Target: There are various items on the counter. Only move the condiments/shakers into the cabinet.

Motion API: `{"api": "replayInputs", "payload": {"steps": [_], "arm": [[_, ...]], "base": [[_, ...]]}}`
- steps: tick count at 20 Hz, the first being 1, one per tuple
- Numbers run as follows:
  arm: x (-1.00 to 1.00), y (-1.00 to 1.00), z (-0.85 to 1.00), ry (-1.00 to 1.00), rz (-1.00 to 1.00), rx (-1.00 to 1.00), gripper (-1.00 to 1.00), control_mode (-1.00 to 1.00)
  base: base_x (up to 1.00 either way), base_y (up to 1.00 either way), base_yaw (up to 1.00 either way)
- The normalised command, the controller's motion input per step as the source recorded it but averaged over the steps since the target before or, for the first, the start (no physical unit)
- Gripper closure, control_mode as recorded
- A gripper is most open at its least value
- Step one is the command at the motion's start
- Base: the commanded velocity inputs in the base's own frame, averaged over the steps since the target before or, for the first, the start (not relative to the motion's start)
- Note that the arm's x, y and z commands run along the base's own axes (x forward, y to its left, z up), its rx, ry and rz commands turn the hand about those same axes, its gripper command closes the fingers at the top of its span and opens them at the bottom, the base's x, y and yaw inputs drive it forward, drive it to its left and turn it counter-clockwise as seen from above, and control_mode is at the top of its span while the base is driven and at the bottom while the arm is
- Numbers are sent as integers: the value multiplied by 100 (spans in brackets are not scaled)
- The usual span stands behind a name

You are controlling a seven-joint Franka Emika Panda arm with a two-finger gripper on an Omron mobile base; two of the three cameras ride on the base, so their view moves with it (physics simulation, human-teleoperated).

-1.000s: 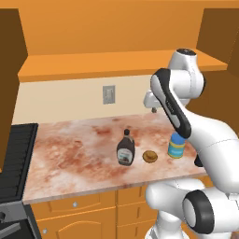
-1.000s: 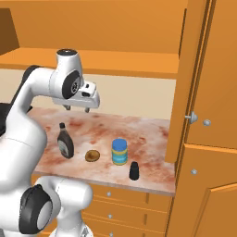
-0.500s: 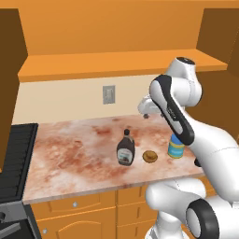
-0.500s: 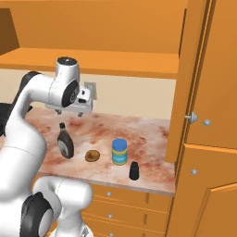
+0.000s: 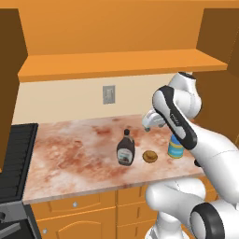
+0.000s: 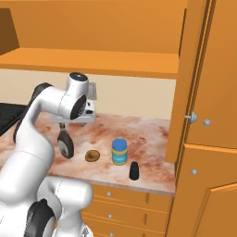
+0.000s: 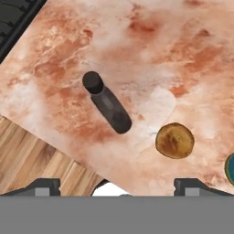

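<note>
Left to right on the tabletop: dark brown bottle, upright; round pastry just beside it at 3 o'clock; blue-lidded jar further at 3 o'clock; black shaker at the jar's 5 o'clock near the front edge. The tool, fingers spread wide and holding nothing, hovers above the bottle

arm: lowers from near the shelf board toward the counter, elbow folds down
gripper: drops from above the items to low over the counter, just right of and above the dark brown bottle
gripper in right base view: now just above the bottle top, earlier well above it
jaws: spread a bit wider than 1 s ago, nothing between them
</note>
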Motion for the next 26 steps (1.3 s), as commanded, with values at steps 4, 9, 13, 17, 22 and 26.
{"api": "replayInputs", "payload": {"steps": [4,9,13,17,22,26], "arm": [[0,0,-43,0,12,1,-100,-100],[1,0,-36,0,12,6,-100,-100],[29,6,-26,0,10,9,-100,-100],[42,14,-21,0,7,5,-100,-100],[40,8,-16,0,5,0,-100,-100],[18,18,-12,0,5,0,-100,-100]], "base": [[0,0,0],[0,0,0],[0,0,0],[0,0,0],[0,0,0],[0,0,0]]}}
